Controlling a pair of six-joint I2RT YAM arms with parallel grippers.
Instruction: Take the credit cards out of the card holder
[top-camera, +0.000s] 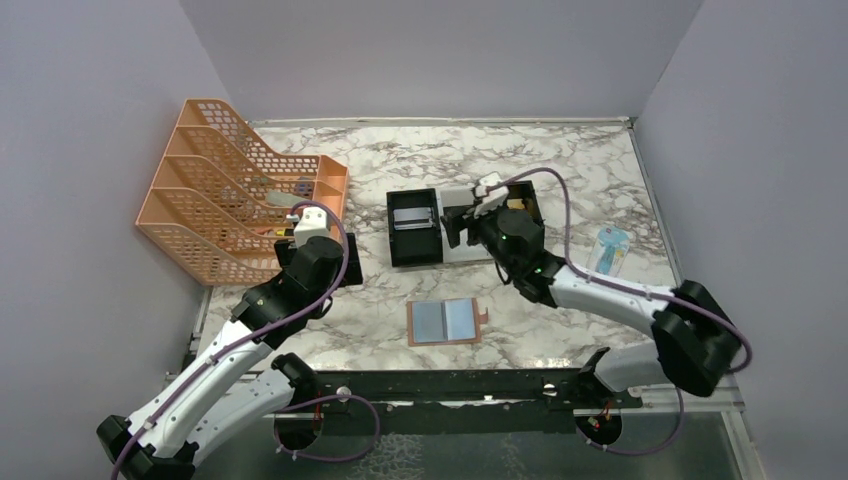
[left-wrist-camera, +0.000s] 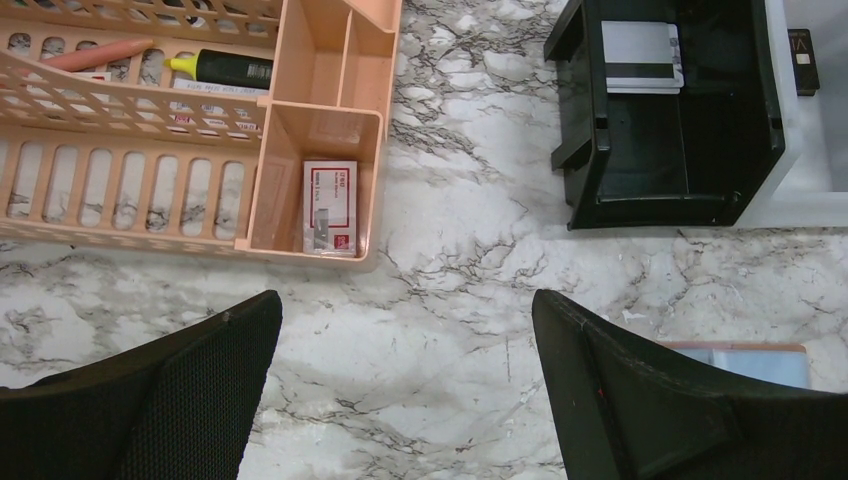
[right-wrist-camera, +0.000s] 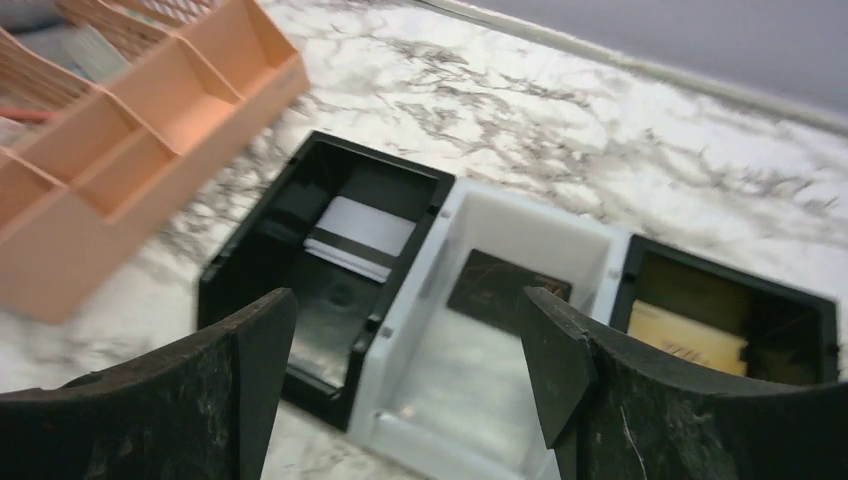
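While the right gripper is spread empty, the black card is seen between its fingers, frame centre.

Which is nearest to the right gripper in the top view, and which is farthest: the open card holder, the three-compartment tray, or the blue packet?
1. Three-compartment tray: directly under the right gripper, mid-table.
2. Card holder: lying open in front of the tray, toward the arm bases.
3. Blue packet: by the table's right edge.
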